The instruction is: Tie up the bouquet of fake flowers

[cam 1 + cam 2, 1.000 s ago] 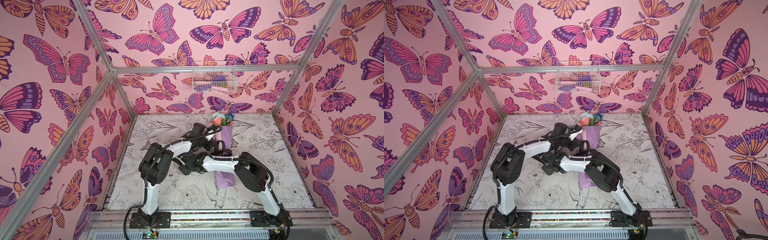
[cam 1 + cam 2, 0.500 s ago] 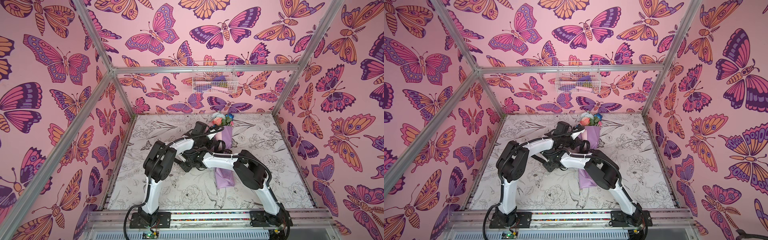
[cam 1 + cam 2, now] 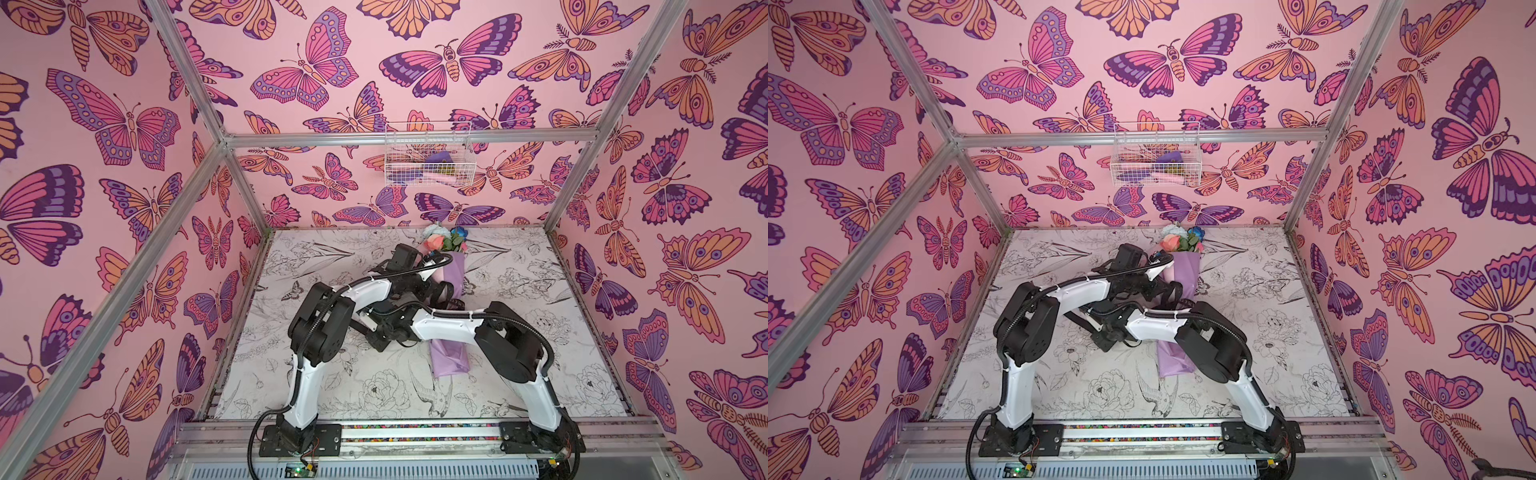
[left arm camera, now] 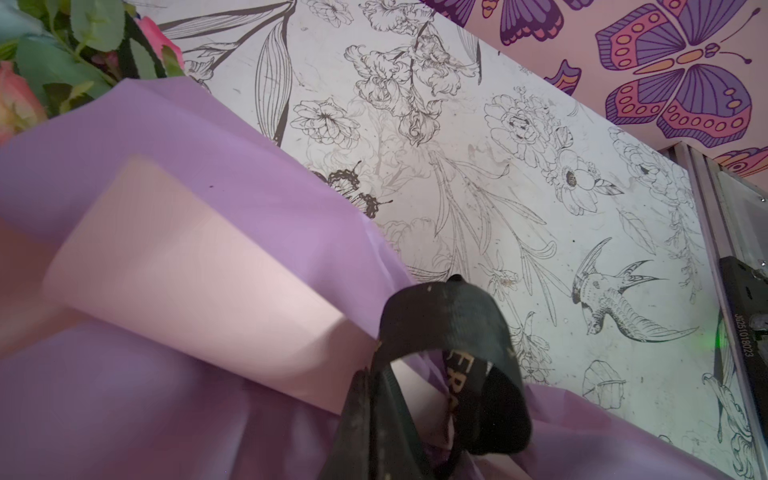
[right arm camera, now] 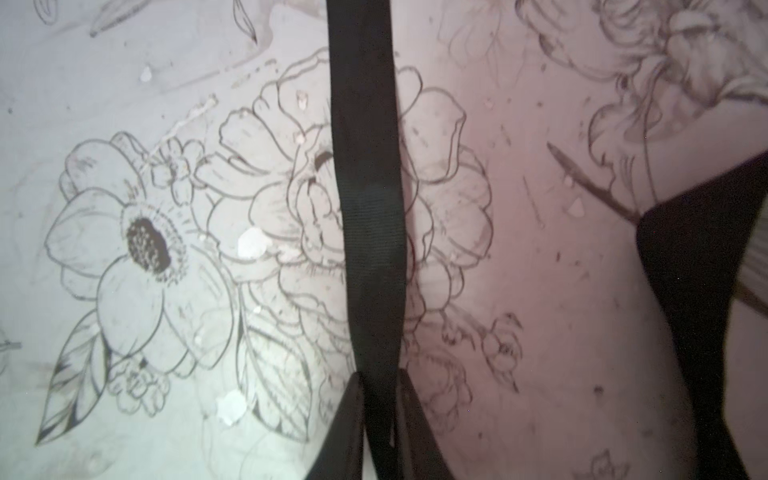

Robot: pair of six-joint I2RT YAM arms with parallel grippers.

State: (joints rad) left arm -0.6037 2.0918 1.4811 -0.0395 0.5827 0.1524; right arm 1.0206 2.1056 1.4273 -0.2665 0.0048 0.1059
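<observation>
Both arms share one build. The left arm (image 3: pixel 305 386) and the right arm (image 3: pixel 536 399) have glossy white link shells between bulky matte-black joint housings (image 3: pixel 320 328). Ribbed black cable conduit (image 3: pixel 399 272) runs along each arm, pinned by thin white ties. Each arm is mounted on a flat black base plate (image 3: pixel 328 436) with small pale screws near its corners. A little green circuit board (image 3: pixel 301 470) with a lit green dot and fine wires sits below the left base. In the right wrist view, the right hand (image 5: pixel 379 376) shows two dark, tapering fingers (image 5: pixel 343 424). In the left wrist view, a black mounting block bears a white printed serial number (image 4: pixel 744 336).
</observation>
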